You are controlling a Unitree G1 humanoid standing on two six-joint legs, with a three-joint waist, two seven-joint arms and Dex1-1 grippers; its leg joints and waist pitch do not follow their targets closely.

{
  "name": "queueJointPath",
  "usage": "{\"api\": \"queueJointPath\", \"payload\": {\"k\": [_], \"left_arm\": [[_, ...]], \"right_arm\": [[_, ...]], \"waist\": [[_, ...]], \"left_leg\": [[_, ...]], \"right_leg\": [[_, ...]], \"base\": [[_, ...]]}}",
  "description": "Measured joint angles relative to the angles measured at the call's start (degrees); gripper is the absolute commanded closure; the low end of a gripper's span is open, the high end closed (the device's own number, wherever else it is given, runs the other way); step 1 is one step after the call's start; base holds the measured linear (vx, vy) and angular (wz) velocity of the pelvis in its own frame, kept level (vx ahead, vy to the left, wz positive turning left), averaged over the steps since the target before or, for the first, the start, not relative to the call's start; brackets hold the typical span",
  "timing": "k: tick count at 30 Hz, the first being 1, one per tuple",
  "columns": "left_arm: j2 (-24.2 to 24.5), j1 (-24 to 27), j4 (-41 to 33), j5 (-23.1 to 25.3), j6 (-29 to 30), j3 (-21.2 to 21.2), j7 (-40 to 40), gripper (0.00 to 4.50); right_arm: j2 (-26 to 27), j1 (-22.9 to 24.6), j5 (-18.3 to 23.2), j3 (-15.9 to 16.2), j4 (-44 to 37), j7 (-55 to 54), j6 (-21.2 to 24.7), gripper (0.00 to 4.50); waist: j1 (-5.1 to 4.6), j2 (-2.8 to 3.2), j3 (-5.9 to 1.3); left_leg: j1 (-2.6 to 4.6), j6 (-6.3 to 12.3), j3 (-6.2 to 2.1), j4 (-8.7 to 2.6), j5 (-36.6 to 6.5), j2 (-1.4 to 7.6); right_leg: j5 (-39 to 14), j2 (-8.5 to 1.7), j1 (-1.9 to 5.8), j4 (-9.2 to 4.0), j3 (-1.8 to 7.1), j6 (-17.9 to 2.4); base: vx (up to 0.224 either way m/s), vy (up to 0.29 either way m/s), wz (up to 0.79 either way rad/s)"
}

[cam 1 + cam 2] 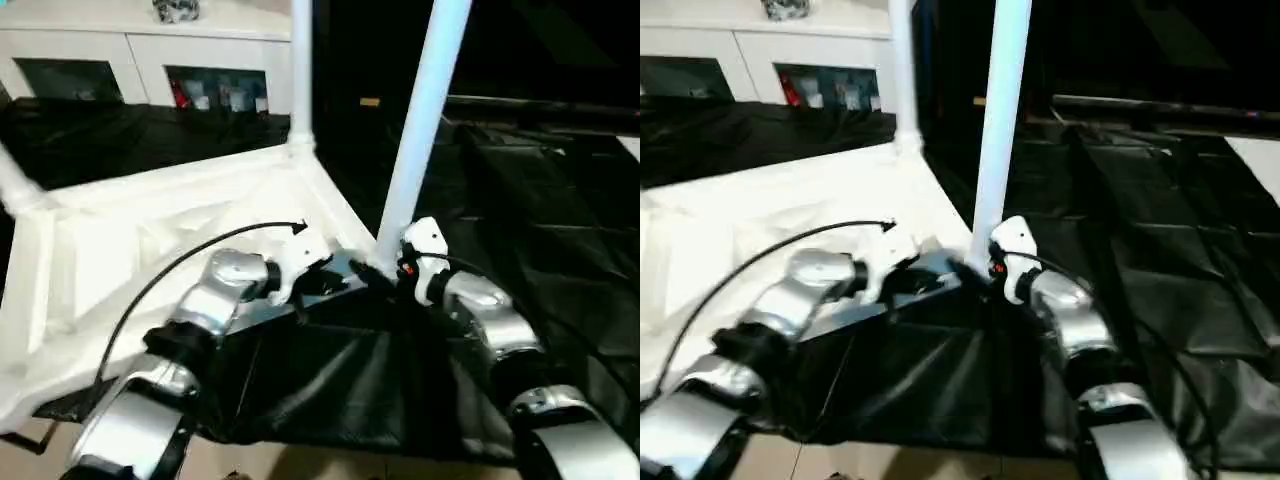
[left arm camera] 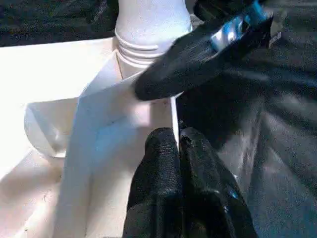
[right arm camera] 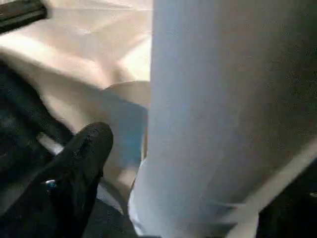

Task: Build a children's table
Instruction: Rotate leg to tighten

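Note:
The children's table top (image 1: pixel 130 230) lies upside down, ribbed side up. White legs stand in its corner sockets: one at the near right corner (image 1: pixel 425 110), one at the far corner (image 1: pixel 301 70), one at the left (image 1: pixel 15 180). My left gripper (image 2: pixel 179 146) is shut on the top's rim just short of the near right socket. My right gripper (image 1: pixel 388 268) is at the foot of the near right leg (image 3: pixel 208 114). Its one visible finger (image 3: pixel 81 161) stands off the leg, so it is open.
A white cabinet with glass doors (image 1: pixel 150 60) stands along the back wall. Black sheeting (image 1: pixel 540 200) covers the floor to the right and behind. More black sheeting (image 1: pixel 340 390) hangs in front of me under the top's near edge.

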Motion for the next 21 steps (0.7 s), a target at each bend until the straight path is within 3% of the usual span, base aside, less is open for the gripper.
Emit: {"api": "queueJointPath", "payload": {"k": [7,9,21], "left_arm": [[3.48,0.20,-1.17,-1.99,-0.42,-0.63,-8.56,4.50],[4.13,0.37,-1.23,-2.46,-0.41,-0.63,-10.42,4.50],[6.44,0.54,-1.60,-3.56,-0.16,-1.39,-16.64,4.50]], "right_arm": [[-4.31,1.92,3.34,1.60,-3.62,15.88,2.08,0.29],[-5.21,2.07,4.13,2.11,-4.57,19.21,3.38,0.65],[-6.24,2.31,5.08,3.88,-5.90,25.27,5.55,1.60]], "waist": [[1.47,-0.14,0.07],[1.59,-0.27,0.12],[1.75,-0.54,0.21]], "left_leg": [[-0.17,0.32,0.13,0.14,0.03,-0.01],[-0.16,0.23,0.13,0.17,0.00,0.00],[-0.13,0.09,0.09,0.31,-0.06,0.01]], "right_leg": [[-0.09,-0.04,-0.08,-0.06,0.04,-0.06],[-0.09,-0.05,-0.08,-0.02,0.04,-0.06],[-0.10,-0.09,-0.06,0.23,0.11,-0.05]], "base": [[0.000,0.000,0.00],[0.000,0.000,0.00],[0.000,0.000,0.00]]}}
